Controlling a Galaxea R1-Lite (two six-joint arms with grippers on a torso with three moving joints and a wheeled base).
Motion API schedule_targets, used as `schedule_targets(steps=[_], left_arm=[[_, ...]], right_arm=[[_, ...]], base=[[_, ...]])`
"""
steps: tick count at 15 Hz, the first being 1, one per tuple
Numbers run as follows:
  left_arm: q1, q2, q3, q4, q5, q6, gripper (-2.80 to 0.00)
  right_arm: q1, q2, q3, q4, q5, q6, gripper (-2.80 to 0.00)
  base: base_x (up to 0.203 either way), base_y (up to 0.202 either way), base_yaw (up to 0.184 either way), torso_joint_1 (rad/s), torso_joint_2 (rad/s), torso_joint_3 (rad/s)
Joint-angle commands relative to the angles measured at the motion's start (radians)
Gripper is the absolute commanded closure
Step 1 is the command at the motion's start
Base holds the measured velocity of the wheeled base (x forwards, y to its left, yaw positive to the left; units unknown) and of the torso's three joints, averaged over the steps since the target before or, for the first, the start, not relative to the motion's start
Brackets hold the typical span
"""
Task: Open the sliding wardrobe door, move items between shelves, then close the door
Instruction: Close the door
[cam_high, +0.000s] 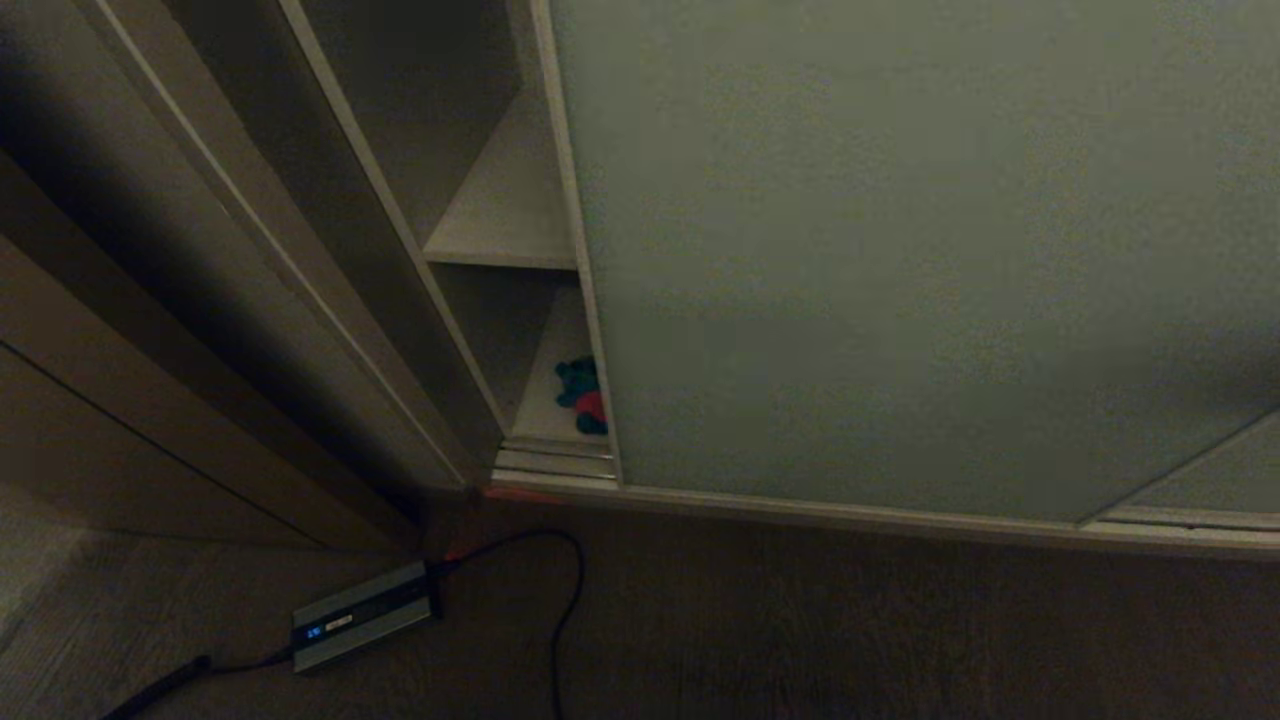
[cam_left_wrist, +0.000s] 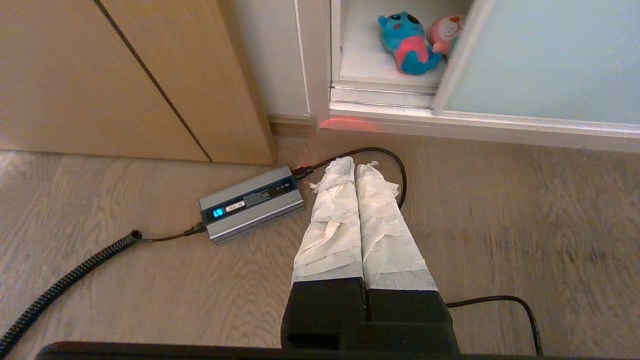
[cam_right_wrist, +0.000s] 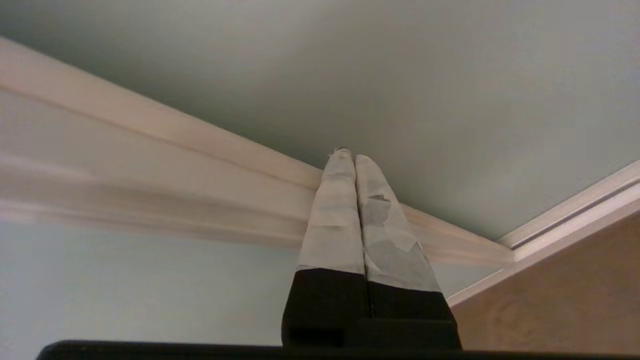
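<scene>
The pale grey-green sliding wardrobe door (cam_high: 900, 250) fills the right of the head view and leaves a narrow gap at its left edge. Through the gap I see off-white shelves (cam_high: 505, 215). On the bottom board lie the items, a teal bear in a red shirt (cam_high: 582, 395) (cam_left_wrist: 407, 44) and, in the left wrist view, a pink plush (cam_left_wrist: 445, 32) half hidden by the door's cream frame strip (cam_left_wrist: 457, 55). My left gripper (cam_left_wrist: 355, 167) hangs shut above the floor, holding nothing. My right gripper (cam_right_wrist: 349, 156) is shut and empty, its tips close to the door panel (cam_right_wrist: 400, 75) by a cream frame strip (cam_right_wrist: 200, 145). Neither arm shows in the head view.
A grey power box (cam_high: 362, 612) (cam_left_wrist: 252, 202) with a blue light lies on the wooden floor (cam_left_wrist: 500, 225) before the wardrobe, with black cables (cam_high: 560, 610) running from it. A brown wooden panel (cam_high: 150, 330) stands left of the opening. Floor tracks (cam_high: 850, 510) run along the door's foot.
</scene>
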Motion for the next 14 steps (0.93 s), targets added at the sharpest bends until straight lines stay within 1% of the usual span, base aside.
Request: schedule_targets(steps=[1,5,7,12,14], left_arm=[[0.0,-0.002,-0.001,0.0,0.001,0.0,0.0],[0.0,-0.002,-0.001,-0.001,0.001,0.0,0.0],[0.0,-0.002,-0.001,0.0,-0.001,0.0,0.0],[-0.001,-0.002,-0.001,0.0,0.001,0.0,0.0],[0.0,-0.002,0.0,0.001,0.001,0.0,0.0]], right_arm=[[0.018,-0.087,0.096,-0.016,0.0,0.003,0.0],[0.036,-0.14,0.163,-0.02,0.001,0.001,0.0],[0.048,-0.191,0.222,-0.02,0.01,0.0,0.0],[0.075,-0.315,0.358,-0.019,0.085,-0.001,0.0],[0.084,-0.345,0.392,-0.018,0.098,-0.001,0.0]], base=[[0.0,0.0,0.0,0.0,0.0,0.0],[0.0,0.0,0.0,0.0,0.0,0.0],[0.0,0.0,0.0,0.0,0.0,0.0],[0.0,0.0,0.0,0.0,0.0,0.0],[0.0,0.0,0.0,0.0,0.0,0.0]])
